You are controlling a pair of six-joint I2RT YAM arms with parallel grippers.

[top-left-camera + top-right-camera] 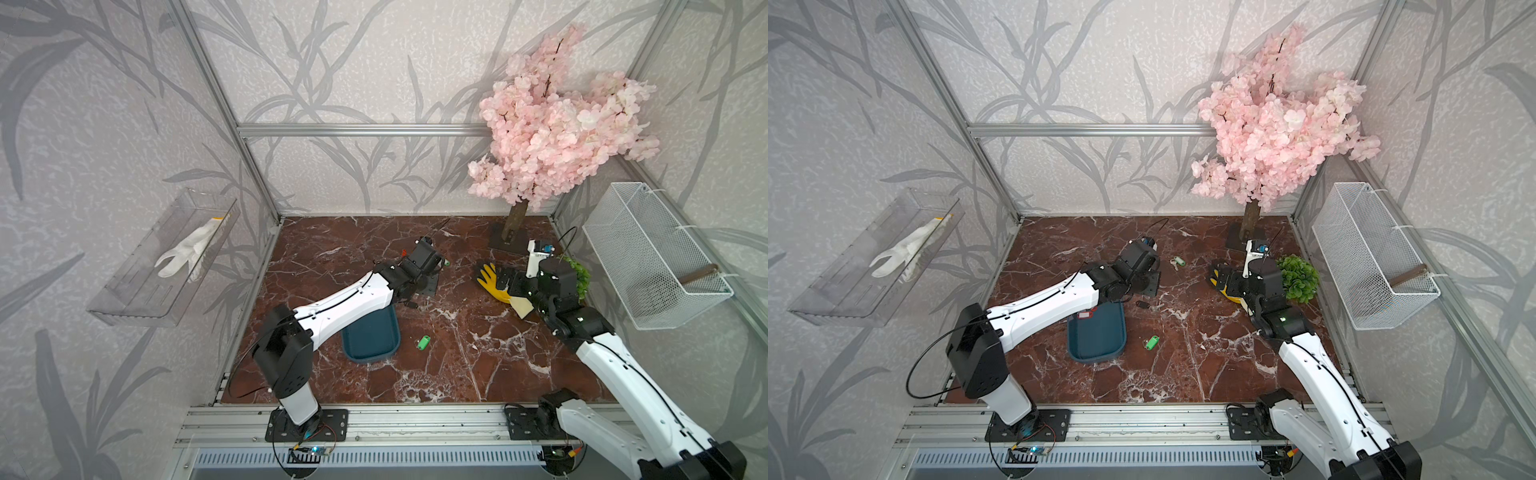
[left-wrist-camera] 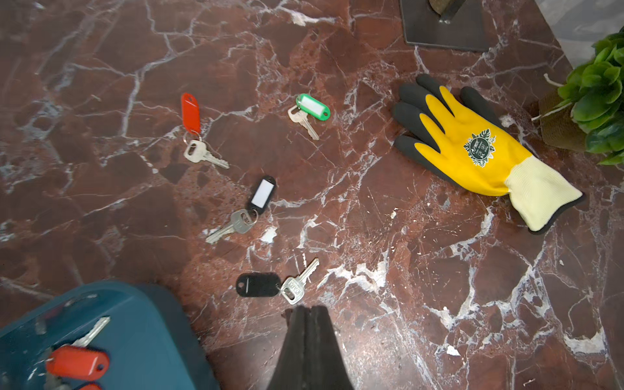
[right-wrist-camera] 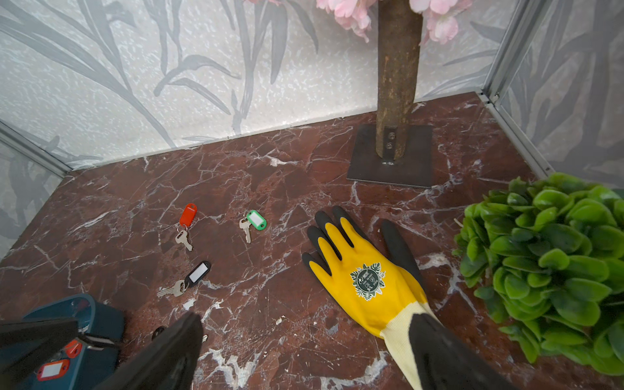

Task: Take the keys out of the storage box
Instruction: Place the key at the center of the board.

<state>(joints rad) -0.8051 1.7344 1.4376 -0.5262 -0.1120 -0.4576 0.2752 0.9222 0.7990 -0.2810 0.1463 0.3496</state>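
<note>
Staged robot lab cell, not a real home. Aluminium frame (image 1: pixel 361 129) boxes it in, with leaf-print wallpaper panels (image 1: pixel 374 62) as walls and a marble-look tabletop (image 1: pixel 457 365). Left arm (image 1: pixel 345 303) and right arm (image 1: pixel 623 374) sit bolted to a slotted metal rail (image 1: pixel 415 419) at the front edge, with a bare circuit board (image 1: pixel 311 451) and wiring below. Decor props: fake pink blossom tree (image 1: pixel 557 124) on a metal plate (image 3: pixel 391 169), plastic green plant (image 3: pixel 547 263), wire-mesh basket (image 1: pixel 648 257) zip-tied to the frame, clear tray (image 1: pixel 137 291) on the side wall.

You see grey leaf-patterned wallpaper (image 1: pixel 374 62) behind the pink blossom tree (image 1: pixel 561 124), which stands on a red-brown marble surface (image 1: pixel 457 374). Near the tree hangs a white wire basket (image 1: pixel 648 257); well apart from it, a clear wall tray (image 1: pixel 137 291).
</note>
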